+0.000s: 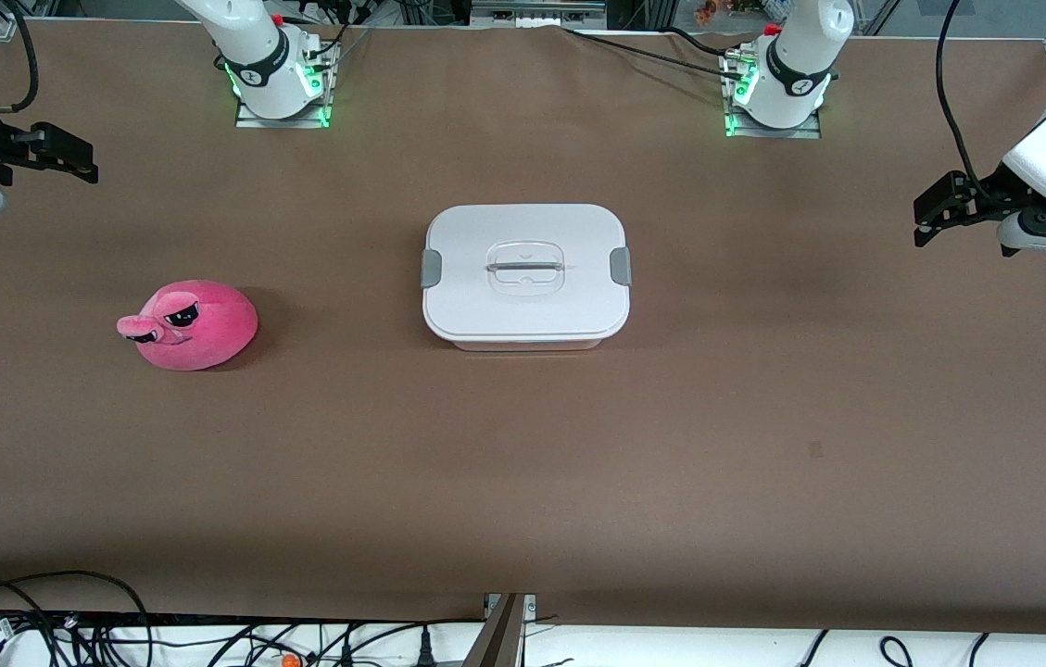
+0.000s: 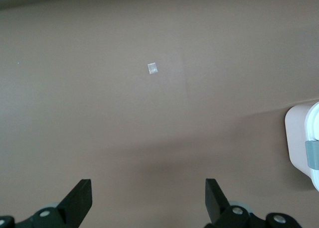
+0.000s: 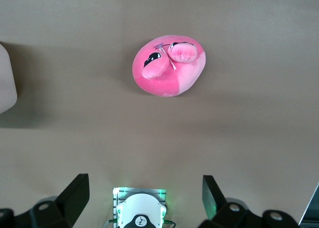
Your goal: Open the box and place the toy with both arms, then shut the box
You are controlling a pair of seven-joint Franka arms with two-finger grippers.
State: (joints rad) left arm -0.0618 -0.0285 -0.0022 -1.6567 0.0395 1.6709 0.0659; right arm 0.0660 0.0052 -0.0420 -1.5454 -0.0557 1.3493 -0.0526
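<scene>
Table [image 1: 763,463] holds 1 lidded box [image 1: 526,274], 1 toy [image 1: 194,324].

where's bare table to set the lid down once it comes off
The widest bare stretch runs along the table, nearer the front camera than the box and toy. The gap between the toy and box is also free. The open left gripper and open right gripper wait over the table's ends.

The front view looks down from high across the table [image 1: 523,482], facing both arm bases and taking in its whole width. Each wrist view looks down from well above. The left one shares the box [image 2: 301,143], the right the toy [image 3: 168,66] and probably a box corner.
</scene>
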